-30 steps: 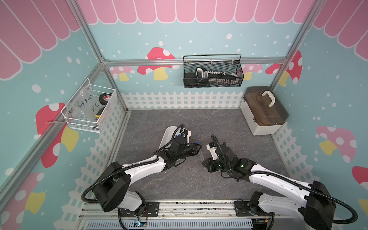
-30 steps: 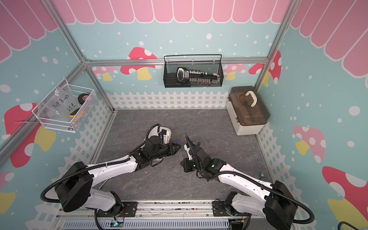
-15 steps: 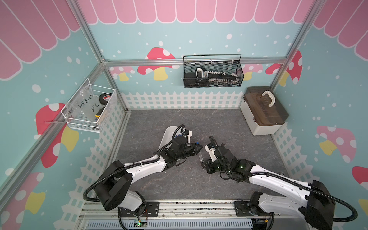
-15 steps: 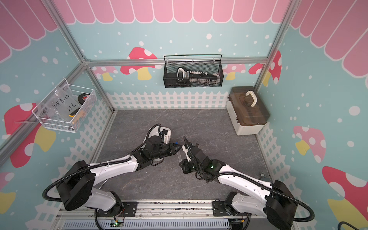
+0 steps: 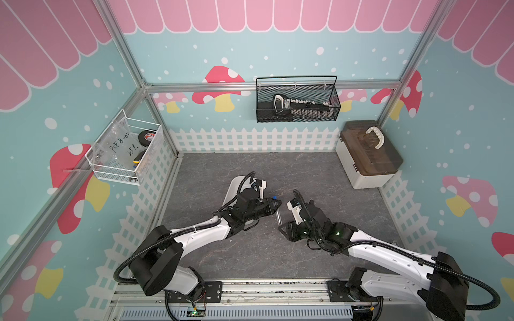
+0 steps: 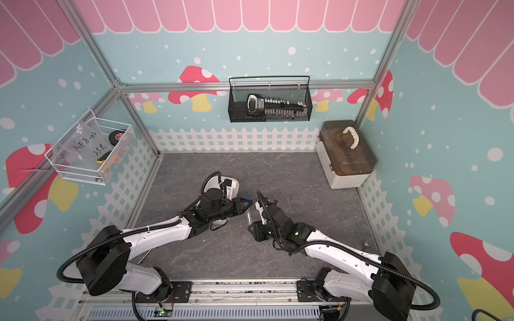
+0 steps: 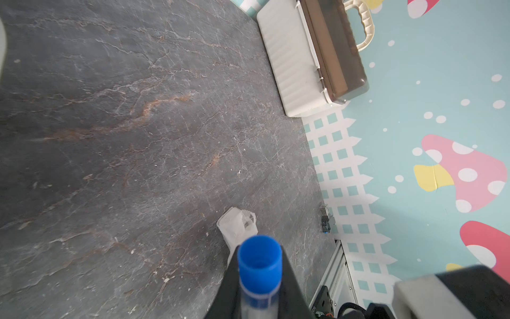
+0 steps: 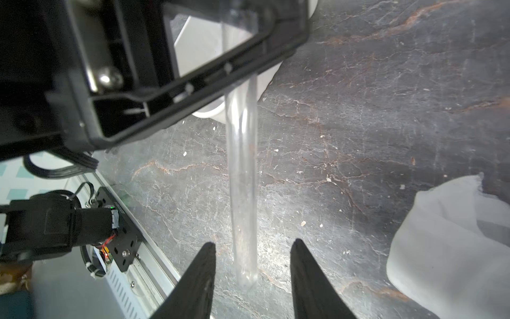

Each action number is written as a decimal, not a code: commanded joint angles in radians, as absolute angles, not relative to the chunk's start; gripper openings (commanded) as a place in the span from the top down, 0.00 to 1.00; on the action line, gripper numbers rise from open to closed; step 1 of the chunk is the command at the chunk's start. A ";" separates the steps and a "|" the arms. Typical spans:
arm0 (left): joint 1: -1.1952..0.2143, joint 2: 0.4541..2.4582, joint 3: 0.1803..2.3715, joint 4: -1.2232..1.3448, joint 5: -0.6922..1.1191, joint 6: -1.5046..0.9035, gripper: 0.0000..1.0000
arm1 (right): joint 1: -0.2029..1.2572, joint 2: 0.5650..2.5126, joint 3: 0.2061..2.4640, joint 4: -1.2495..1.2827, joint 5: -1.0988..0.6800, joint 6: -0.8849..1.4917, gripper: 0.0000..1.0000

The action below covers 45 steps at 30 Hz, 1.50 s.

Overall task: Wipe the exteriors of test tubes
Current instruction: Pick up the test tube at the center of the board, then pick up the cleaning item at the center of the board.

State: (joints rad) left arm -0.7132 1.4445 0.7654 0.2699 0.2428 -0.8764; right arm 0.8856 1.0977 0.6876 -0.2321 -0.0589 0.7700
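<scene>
A clear test tube with a blue cap hangs above the table at mid-front; other test tubes are hidden. My left gripper is shut on it just below the cap, seen in both top views. The tube slants down toward my right gripper, which stands open with the tube's rounded end between its fingers, touching neither. The white cloth lies crumpled on the table beside that gripper, held by nothing. The white tray sits under the left arm.
A beige toolbox with a brown lid stands at the back right. A black wire basket hangs on the back wall, a white one on the left wall. A metal rail runs along the front edge.
My right gripper has opened. The left gripper has stayed where it was but has closed on the tube.
</scene>
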 commanded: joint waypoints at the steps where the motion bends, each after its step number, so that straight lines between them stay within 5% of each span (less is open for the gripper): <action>1: -0.691 1.389 0.736 0.255 0.229 -0.882 0.90 | 0.894 1.031 0.689 -0.340 0.064 0.793 0.53; 6: -0.683 1.305 0.726 0.163 0.216 -0.833 0.89 | 0.825 1.040 0.718 -0.557 0.218 0.825 0.52; 19: -0.679 1.183 0.636 0.117 0.178 -0.839 0.87 | 0.699 1.425 0.830 -0.549 0.179 0.727 0.50; 23: -0.678 1.180 0.633 0.112 0.183 -0.838 0.88 | 0.697 1.507 0.823 -0.496 0.183 0.716 0.59; 26: -0.679 1.177 0.632 0.112 0.183 -0.839 0.88 | 0.696 1.546 0.837 -0.495 0.171 0.702 0.79; 32: -0.677 1.178 0.632 0.114 0.174 -0.840 0.87 | 0.698 1.388 0.860 -0.529 0.121 0.674 0.94; 45: -0.655 1.240 0.687 0.143 0.200 -0.835 0.87 | 0.715 0.992 0.865 -0.359 -0.229 0.743 0.95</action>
